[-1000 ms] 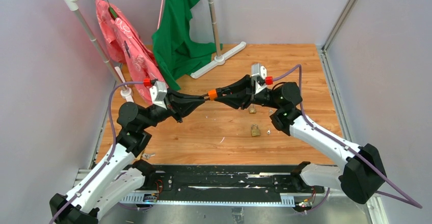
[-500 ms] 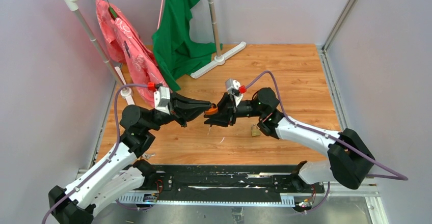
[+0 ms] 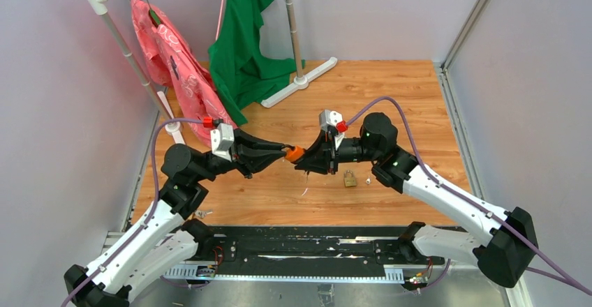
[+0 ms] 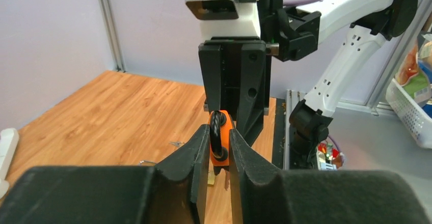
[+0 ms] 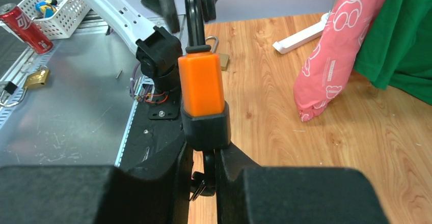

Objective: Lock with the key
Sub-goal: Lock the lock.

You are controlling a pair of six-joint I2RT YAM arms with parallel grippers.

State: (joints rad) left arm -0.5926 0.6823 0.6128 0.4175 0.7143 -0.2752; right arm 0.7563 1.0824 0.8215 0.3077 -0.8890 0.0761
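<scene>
Where the two arms meet above the wooden surface [image 3: 419, 98], the left gripper [image 3: 283, 151] has its fingers close on either side of the black shackle of the orange padlock [image 3: 296, 154], though they have just eased off; whether they are truly clamped cannot be told. A second ago the same meeting stood farther back and higher, so the pair has drawn nearer the bases and turned. Right of it, the right gripper [image 3: 304, 162] holds the key at the lock's black lower end between nearly closed fingers, something dark hanging beneath. Likely the lock stays at the left gripper for the key work. Farther right, a brass padlock [image 3: 349, 178] lies on the surface, untouched.
</scene>
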